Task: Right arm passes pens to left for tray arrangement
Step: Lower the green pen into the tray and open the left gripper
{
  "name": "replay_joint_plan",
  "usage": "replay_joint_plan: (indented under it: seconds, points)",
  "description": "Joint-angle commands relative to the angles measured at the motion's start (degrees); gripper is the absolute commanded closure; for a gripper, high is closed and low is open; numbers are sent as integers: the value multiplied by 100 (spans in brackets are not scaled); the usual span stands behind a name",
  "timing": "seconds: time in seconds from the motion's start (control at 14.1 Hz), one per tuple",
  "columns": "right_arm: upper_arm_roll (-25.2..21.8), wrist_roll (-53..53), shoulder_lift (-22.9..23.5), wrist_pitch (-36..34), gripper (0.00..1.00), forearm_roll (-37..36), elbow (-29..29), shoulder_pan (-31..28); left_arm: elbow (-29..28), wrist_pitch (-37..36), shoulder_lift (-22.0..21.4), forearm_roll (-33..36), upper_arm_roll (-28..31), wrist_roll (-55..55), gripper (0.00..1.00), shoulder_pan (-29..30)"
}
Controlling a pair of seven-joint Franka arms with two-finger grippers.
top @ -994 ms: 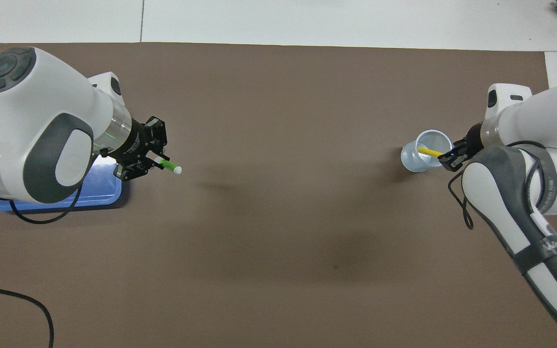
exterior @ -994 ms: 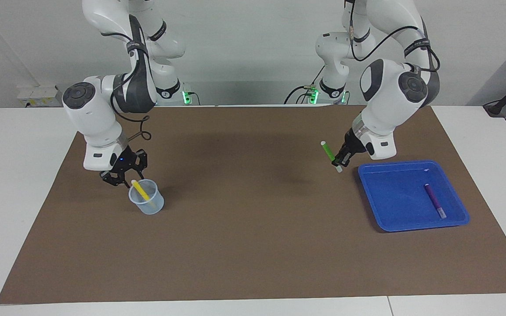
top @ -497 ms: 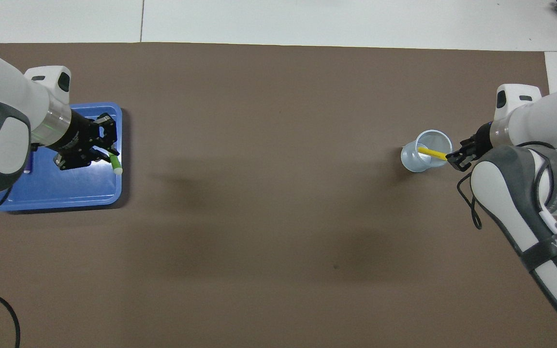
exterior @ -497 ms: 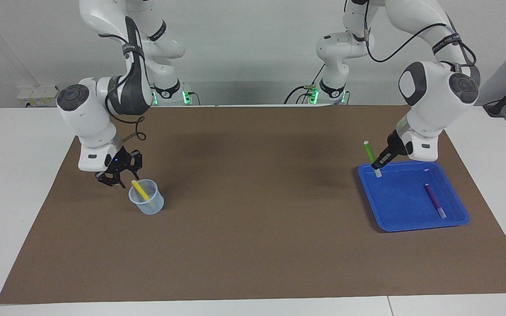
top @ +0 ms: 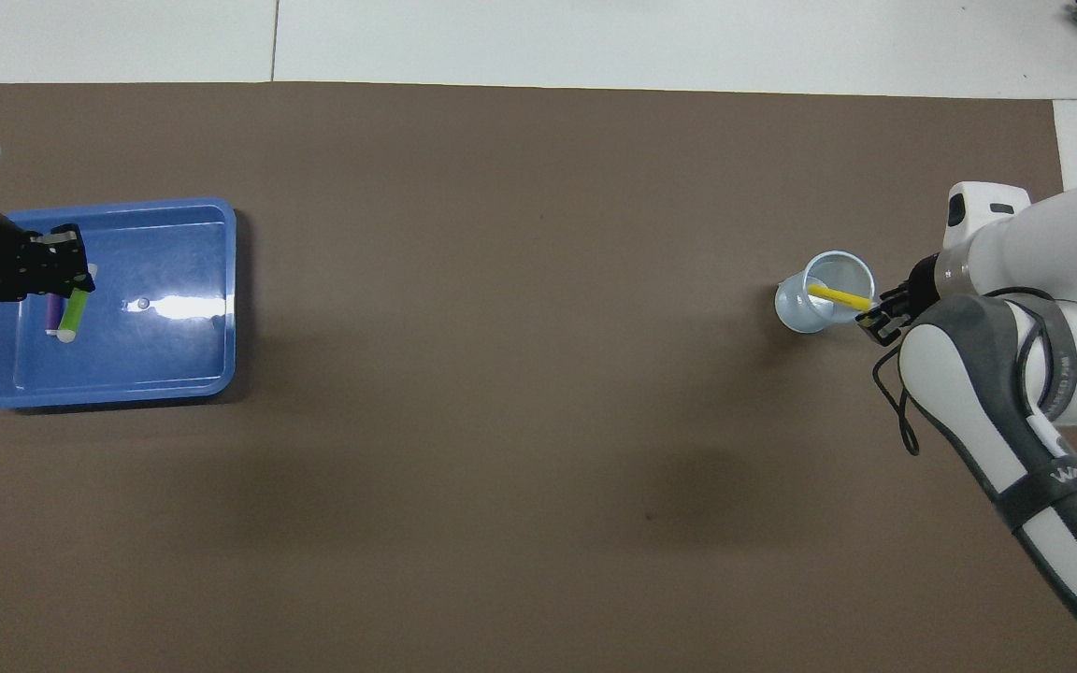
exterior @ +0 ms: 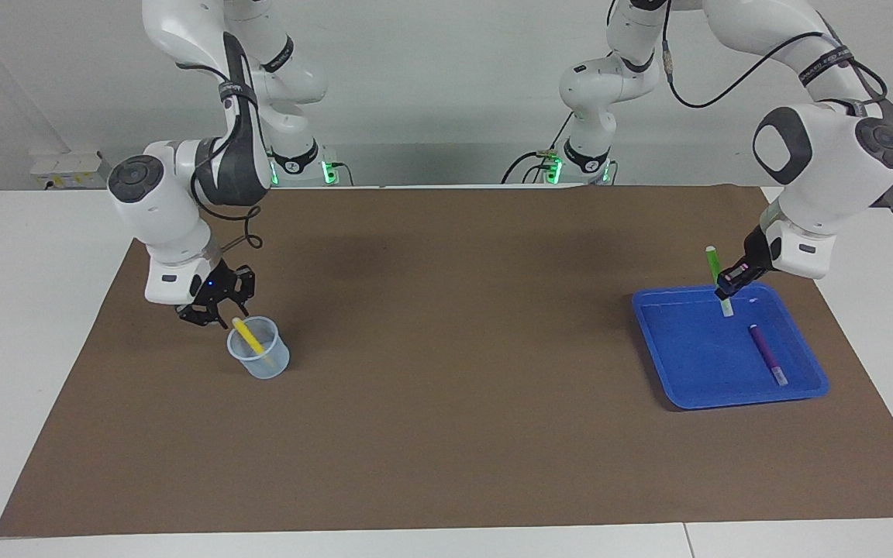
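Left arm (exterior: 818,155) now farther over blue tray (exterior: 694,395), jaws clamped on near-level green pen (exterior: 714,265); right jaws' state unclear.

White table (exterior: 43,325) under a brown mat (exterior: 446,387), pale grey wall (exterior: 431,85), white power strip (exterior: 67,167) at table's edge

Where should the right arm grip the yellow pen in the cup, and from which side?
Grip the yellow pen at its upper end, which leans out over the cup rim on the robots' side. Come from above on that side, where the right gripper hangs; the cup wall blocks the lower part.
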Motion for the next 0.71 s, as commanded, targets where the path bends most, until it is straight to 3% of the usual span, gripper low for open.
replay_joint_plan:
  seconds: [0.0, 0.36, 0.64]
  points:
    - [68, 150, -129, 251, 59, -103, -174, -54, -137, 382, -42, 137, -23, 653, 100, 264]
    - [68, 326, -112, 278, 59, -112, -174, 7, -181, 1007, 230, 513, -23, 1147, 100, 327]
    - [77, 326, -103, 278, 59, -112, -174, 8, -137, 1472, 721, 620, -23, 1350, 100, 309]
